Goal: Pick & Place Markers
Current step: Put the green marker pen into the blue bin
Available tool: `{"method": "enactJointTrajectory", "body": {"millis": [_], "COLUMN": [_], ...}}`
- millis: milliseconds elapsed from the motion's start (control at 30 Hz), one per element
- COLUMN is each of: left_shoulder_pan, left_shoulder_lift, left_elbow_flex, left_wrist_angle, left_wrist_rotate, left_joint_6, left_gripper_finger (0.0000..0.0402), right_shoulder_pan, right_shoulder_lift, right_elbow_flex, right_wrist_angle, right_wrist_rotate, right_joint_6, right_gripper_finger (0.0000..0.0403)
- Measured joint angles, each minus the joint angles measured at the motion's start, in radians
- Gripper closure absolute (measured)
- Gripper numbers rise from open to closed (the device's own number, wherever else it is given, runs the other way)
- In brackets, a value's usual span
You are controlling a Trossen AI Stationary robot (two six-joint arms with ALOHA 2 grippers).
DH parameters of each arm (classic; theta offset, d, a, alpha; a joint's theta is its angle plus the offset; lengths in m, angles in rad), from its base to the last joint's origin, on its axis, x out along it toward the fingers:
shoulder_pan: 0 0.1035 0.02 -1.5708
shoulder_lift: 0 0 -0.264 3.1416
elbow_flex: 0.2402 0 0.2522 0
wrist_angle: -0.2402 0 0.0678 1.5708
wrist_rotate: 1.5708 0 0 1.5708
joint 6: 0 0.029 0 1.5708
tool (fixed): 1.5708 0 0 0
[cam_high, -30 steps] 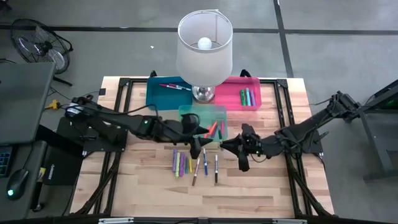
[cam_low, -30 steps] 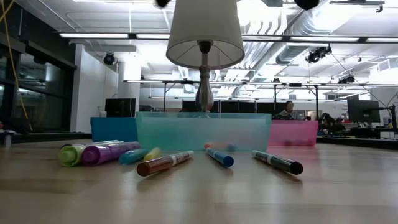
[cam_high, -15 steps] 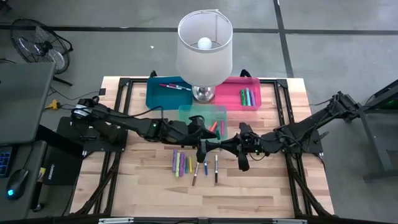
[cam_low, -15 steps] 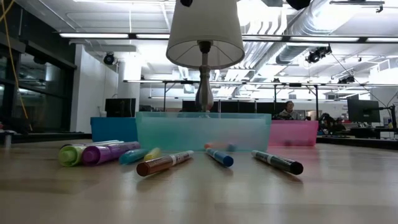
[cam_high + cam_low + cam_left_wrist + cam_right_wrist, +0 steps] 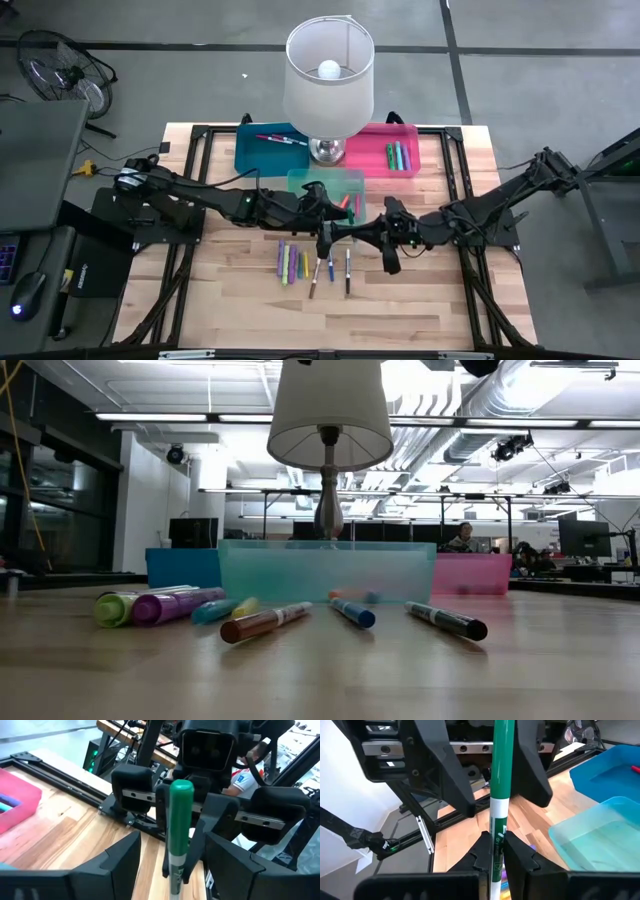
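Bright overhead light; low view foreground blurred.

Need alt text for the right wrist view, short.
The right hand pinches a green marker upright by its white lower barrel, its green end between the open fingers of the left hand facing it. Beyond lie the wooden table, a teal bin and a blue bin.

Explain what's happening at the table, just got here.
It looks like a mid-air handover. The right gripper is shut on a green marker, holding it above the table in front of the teal bin. The left gripper is open with its fingers either side of that marker, not closed on it. Several loose markers lie on the wood below.
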Motion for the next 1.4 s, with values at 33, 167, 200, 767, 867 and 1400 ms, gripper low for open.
{"method": "enactJointTrajectory", "body": {"millis": [33,167,200,767,867,1400], "left_shoulder_pan": [0.000,0.000,0.000,0.013,0.013,0.013], "left_shoulder_lift": [0.000,0.000,0.000,0.023,0.026,0.032], "left_elbow_flex": [0.000,0.000,0.000,-0.001,-0.001,-0.001], "left_wrist_angle": [0.001,0.000,0.000,0.018,0.013,0.013], "left_wrist_rotate": [0.000,0.007,0.007,0.039,0.039,0.039], "left_joint_6": [-0.001,-0.002,-0.002,0.000,0.003,0.033], "left_gripper_finger": [0.0189,0.0189,0.0189,0.0368,0.0367,0.0366], "right_shoulder_pan": [-0.002,-0.015,-0.018,-0.021,-0.021,-0.021], "right_shoulder_lift": [0.000,0.000,0.000,0.000,0.001,0.000], "right_elbow_flex": [0.000,0.000,0.000,-0.002,-0.002,-0.002], "right_wrist_angle": [0.001,0.012,0.013,0.020,0.018,0.013], "right_wrist_rotate": [-0.002,-0.027,-0.030,-0.029,-0.028,-0.077], "right_joint_6": [0.000,0.000,0.000,-0.002,-0.002,-0.030], "right_gripper_finger": [0.0381,0.0382,0.0381,0.0381,0.0377,0.0314]}}
